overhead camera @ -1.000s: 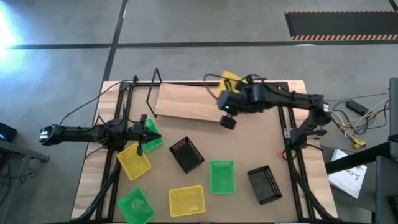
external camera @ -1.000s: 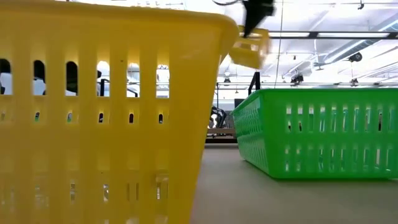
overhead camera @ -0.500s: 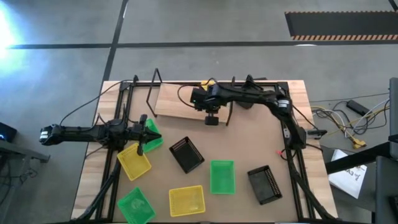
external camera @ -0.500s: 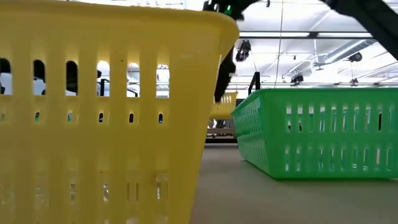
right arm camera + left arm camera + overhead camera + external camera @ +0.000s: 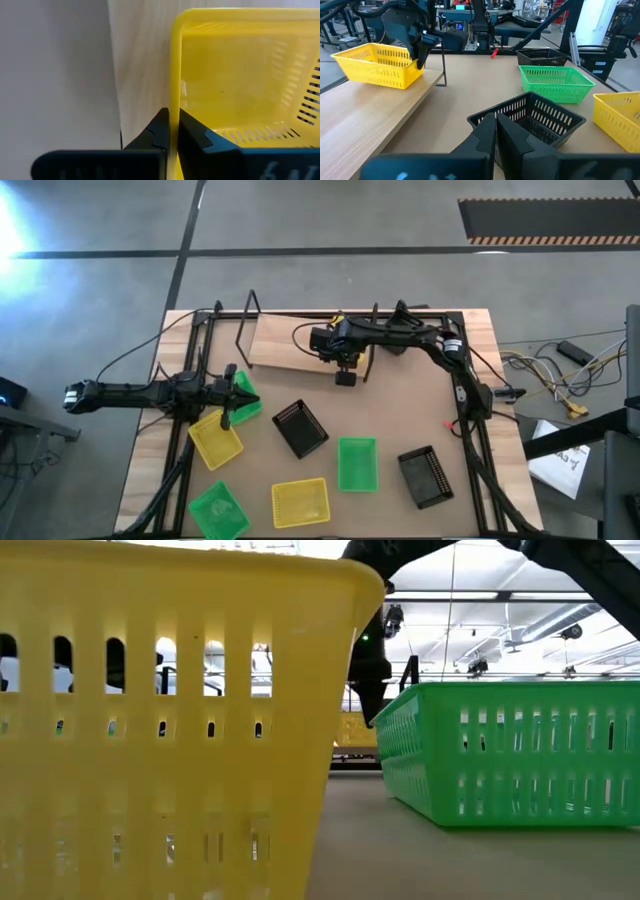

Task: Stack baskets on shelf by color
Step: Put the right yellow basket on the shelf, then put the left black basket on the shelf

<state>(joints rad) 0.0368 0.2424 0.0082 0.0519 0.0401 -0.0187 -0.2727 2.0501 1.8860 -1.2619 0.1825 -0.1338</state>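
Fingers (image 5: 192, 137) of your right gripper (image 5: 170, 131) pinch the yellow basket's (image 5: 377, 64) rim over the shelf (image 5: 290, 343); left gripper (image 5: 495, 131) pressed together, waiting beside a black basket (image 5: 535, 115).

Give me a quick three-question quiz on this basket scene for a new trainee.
1. True or false: the right tool is shut on the rim of a green basket.
2. Where is the yellow basket that this tool grips? A: at the shelf. B: on the tabletop, beside the left arm. C: nested inside a black one.
3. In the high view, how many black baskets lie on the tabletop?

Key: 1 false, the rim is yellow. 2 A. 3 two.
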